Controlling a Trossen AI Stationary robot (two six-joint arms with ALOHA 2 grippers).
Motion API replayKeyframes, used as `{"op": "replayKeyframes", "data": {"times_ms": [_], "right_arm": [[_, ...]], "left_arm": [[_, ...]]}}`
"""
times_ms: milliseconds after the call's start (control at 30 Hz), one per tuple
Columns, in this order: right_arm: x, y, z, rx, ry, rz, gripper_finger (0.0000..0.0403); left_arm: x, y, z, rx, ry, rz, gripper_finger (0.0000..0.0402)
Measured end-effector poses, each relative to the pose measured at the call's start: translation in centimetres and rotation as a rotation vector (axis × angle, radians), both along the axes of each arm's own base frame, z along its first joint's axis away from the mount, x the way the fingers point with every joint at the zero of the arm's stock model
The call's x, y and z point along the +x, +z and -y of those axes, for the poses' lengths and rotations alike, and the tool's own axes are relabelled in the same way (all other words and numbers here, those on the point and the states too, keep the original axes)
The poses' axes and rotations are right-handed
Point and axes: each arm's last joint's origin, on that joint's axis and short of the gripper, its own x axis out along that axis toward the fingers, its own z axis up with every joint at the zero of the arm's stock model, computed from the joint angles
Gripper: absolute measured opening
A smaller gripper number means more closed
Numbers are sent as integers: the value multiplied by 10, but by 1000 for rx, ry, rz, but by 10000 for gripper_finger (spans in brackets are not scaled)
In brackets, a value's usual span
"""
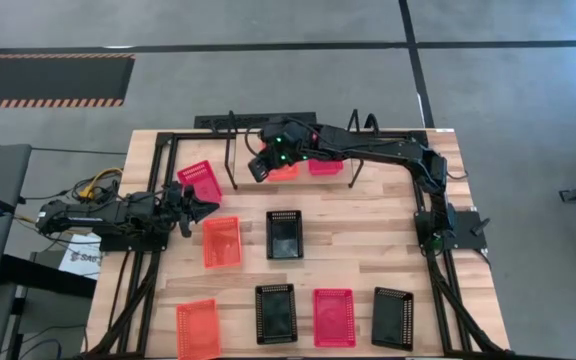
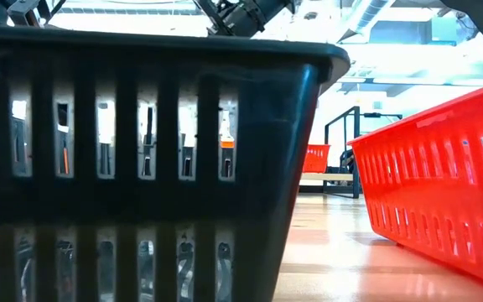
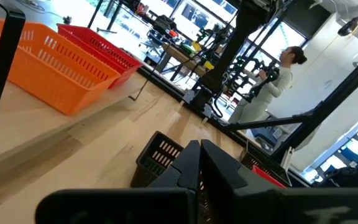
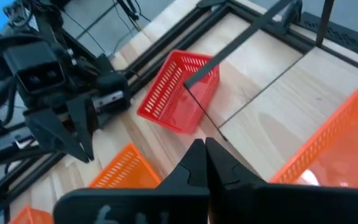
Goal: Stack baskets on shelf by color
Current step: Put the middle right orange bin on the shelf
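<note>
Wooden tabletop [image 1: 368,215], pale planks, dark rail frame round it; grey floor beyond. Through the left wrist view a person [image 3: 272,81] stands well back in the room, clear of the arms.

Shelf [image 1: 298,125]: low wooden board on black wire legs at the far edge. On it, an orange basket [image 1: 284,170] and a red-pink basket [image 1: 324,166] side by side. No black one there yet.

Loose baskets on the table:
- red-pink, tilted, near the far left corner [image 1: 201,182]
- orange, mid-left [image 1: 221,242]
- black, centre [image 1: 284,234]
- near row: orange [image 1: 197,328], black [image 1: 276,314], red-pink [image 1: 334,317], black [image 1: 393,317]

Right gripper [image 1: 261,166] reaches across to the shelf, just beside the orange basket; in its own wrist view the fingers [image 4: 213,163] are pressed together, nothing between them. Left gripper [image 1: 200,207] hovers well above the table at the left edge between the tilted red-pink basket and the orange one; fingers [image 3: 219,163] likewise closed tip to tip, empty.

Handling, judged: thin plastic mesh, so light and a bit springy. Walls likely flex under a squeeze; smooth plastic may slip or pivot. Best hold probably one finger inside, one outside, on the stiffer top rim at the middle of a side. Same-size baskets should nest, but may jam if lowered crooked.
</note>
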Motion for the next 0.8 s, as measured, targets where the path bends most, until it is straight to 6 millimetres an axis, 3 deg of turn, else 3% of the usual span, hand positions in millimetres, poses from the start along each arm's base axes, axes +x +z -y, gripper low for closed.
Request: {"op": "replayKeyframes", "data": {"times_ms": [200,433,800], "right_arm": [[-5,-5,2,-5,-2,-70,0],[-2,-2,2,-30,9,-30,0],[-2,-1,3,74,-115,0,0]], "left_arm": [[0,0,0,0,0,0,0],[0,0,0,23,-9,-5,0],[0,-2,6,61,-197,-30,0]]}}
